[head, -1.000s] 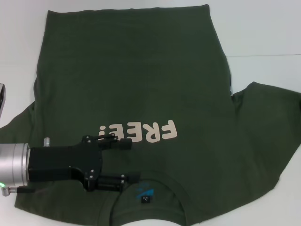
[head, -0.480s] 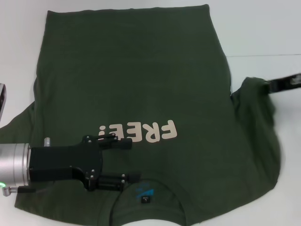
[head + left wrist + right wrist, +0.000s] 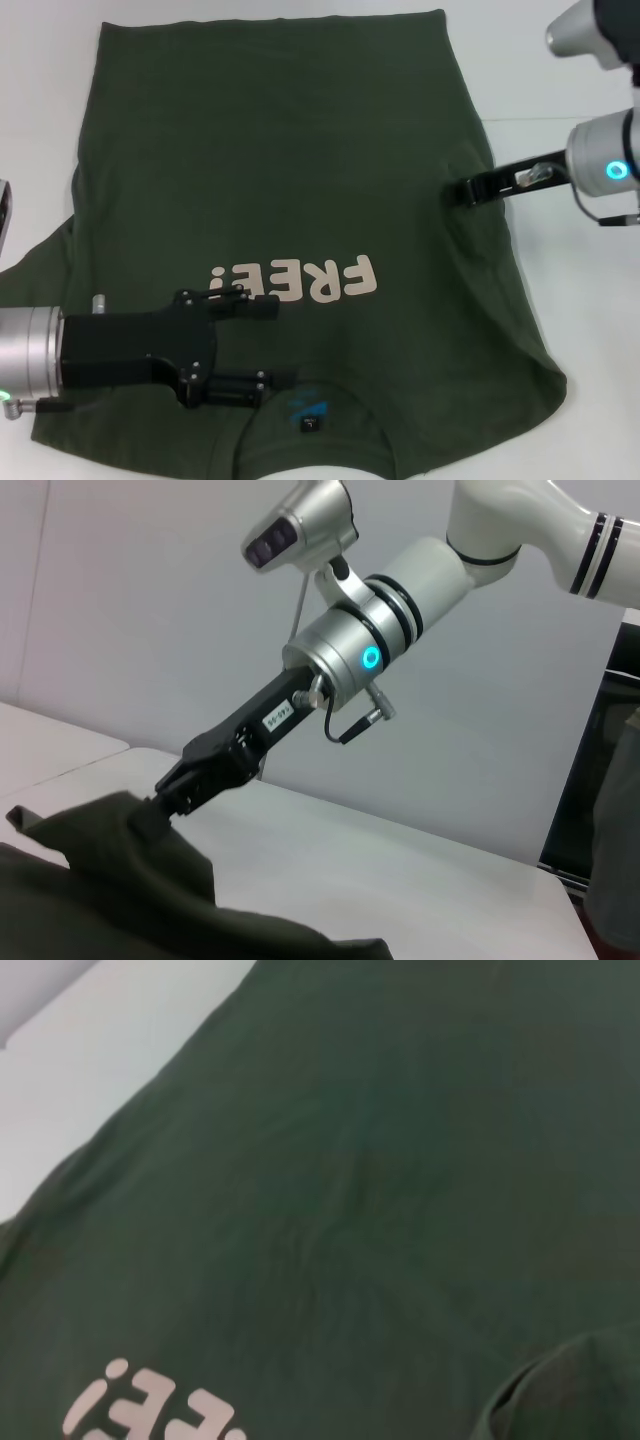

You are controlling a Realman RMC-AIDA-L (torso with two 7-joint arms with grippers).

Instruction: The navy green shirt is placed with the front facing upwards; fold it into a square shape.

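Right pincer (image 3: 462, 191) now farther inward, sleeve (image 3: 500, 250) folded over shirt (image 3: 280, 160).

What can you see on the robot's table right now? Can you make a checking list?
Surface: white table, bare around the cloth.
Job's things: navy green shirt front up, its right sleeve pulled in over the body.
Clutter: grey object at the left edge, cannot tell what.
Grippers: right tool shut on the sleeve edge; left tool open, above the chest near the collar.
Cables: thin cable on the right wrist.
Surroundings: plain grey wall.
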